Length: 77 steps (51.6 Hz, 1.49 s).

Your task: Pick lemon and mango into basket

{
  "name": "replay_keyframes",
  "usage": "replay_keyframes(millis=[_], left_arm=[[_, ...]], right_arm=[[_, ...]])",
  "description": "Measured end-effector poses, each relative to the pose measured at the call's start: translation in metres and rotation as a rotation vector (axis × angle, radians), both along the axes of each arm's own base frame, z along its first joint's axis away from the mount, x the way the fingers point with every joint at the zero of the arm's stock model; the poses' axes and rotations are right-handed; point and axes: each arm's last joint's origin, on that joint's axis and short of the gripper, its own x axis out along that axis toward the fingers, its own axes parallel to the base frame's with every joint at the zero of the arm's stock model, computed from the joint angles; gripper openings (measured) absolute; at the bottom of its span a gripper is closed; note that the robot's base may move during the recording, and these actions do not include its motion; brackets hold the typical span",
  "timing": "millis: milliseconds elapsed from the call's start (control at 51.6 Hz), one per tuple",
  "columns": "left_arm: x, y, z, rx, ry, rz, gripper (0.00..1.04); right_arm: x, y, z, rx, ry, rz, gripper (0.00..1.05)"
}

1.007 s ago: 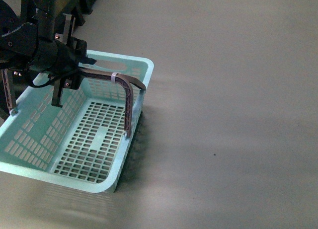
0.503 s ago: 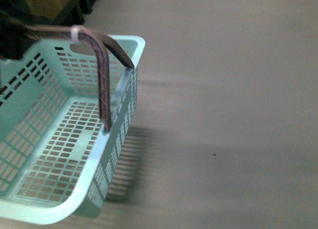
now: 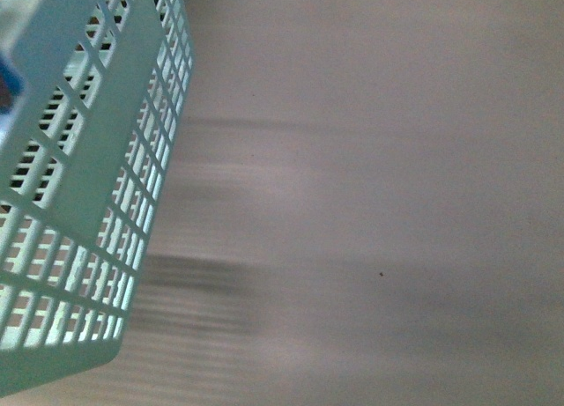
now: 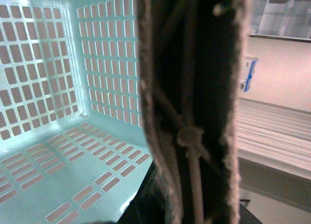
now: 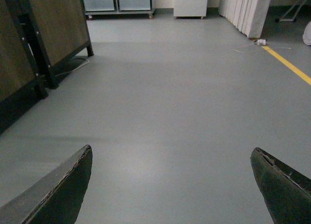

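Front view: slotted teal plastic basket (image 3: 88, 159), tilted, blurred.

The basket (image 3: 79, 186) wall (blurred, close to the camera) blocks the left; floor (image 3: 370, 203) right of it lies open. A wooden cabinet (image 5: 53, 25) edges the floor before the right claw (image 5: 170, 185).

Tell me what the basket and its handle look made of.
The basket: light teal moulded plastic by its look, smooth and slightly glossy, with even slotted walls. The handle: brown, matte, probably moulded plastic, a stiff channel; its edges are solid rims and moulded ribs run inside it.
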Motion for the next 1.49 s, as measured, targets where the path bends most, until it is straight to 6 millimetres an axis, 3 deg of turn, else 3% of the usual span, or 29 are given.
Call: replay_keyframes(millis=[213,1491], left_arm=[[-0.014,-0.003,0.018,0.0,-0.06,-0.03,0.06],[-0.014,-0.003,0.017,0.011,-0.055,-0.034,0.05]], right_arm=[[0.0,0.0,0.0,0.0,0.0,0.0,0.96],[0.0,0.0,0.0,0.0,0.0,0.002,0.96]])
